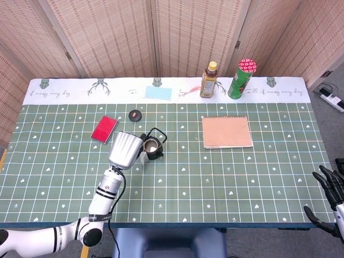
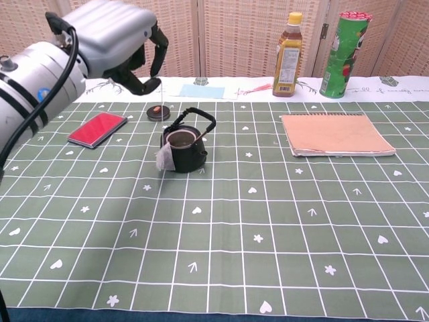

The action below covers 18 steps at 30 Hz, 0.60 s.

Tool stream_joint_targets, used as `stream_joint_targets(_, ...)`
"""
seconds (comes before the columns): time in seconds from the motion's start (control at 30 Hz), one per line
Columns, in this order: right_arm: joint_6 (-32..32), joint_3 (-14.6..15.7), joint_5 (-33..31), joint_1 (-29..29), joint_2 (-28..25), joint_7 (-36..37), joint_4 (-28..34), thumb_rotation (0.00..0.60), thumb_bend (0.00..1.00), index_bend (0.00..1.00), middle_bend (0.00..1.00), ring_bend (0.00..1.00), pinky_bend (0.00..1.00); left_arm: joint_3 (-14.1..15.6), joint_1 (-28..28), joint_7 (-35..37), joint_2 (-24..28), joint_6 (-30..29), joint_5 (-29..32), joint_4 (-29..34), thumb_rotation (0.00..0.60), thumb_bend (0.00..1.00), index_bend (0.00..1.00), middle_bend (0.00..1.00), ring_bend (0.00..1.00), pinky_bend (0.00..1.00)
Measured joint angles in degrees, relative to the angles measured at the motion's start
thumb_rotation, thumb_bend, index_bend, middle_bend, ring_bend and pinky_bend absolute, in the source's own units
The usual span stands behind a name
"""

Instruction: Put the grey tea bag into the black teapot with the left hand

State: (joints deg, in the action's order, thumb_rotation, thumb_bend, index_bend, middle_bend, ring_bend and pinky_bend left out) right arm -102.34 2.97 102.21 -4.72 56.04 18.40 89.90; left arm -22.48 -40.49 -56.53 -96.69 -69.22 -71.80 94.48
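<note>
Left hand point(image 2: 124, 40) is raised above the table point(image 2: 281, 228), fingers pinching the string of the tea bag point(image 2: 164, 158); right hand point(image 1: 330, 188) hangs spread off the table's edge; the bag dangles beside the teapot point(image 2: 185, 149), at its left wall.

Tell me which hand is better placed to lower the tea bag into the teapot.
Left. The left hand already holds the grey tea bag by its string, dangling beside the black teapot. The right hand sits off the table's near right corner.
</note>
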Motion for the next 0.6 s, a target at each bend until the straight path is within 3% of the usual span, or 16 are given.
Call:
stream_joint_targets(0.3,3.3,-0.2,-1.7,1.2,-0.5,0.9,0.6,0.600,0.35,0.00,0.00,0.00,0.00,-2.5,-4.6,-3.5,1.1,0.1,3.7,1.4,0.600,0.48,0.68,1.00,1.00,1.00)
stream_joint_targets(0.6,5.9,-1.0,-4.3,2.2,-0.4,-1.3,1.3,0.600,0.35,0.00,0.00,0.00,0.00,-3.3,-9.9,-2.1,1.4,3.4,7.8,-3.2,0.600,0.48,0.68,1.00,1.00,1.00)
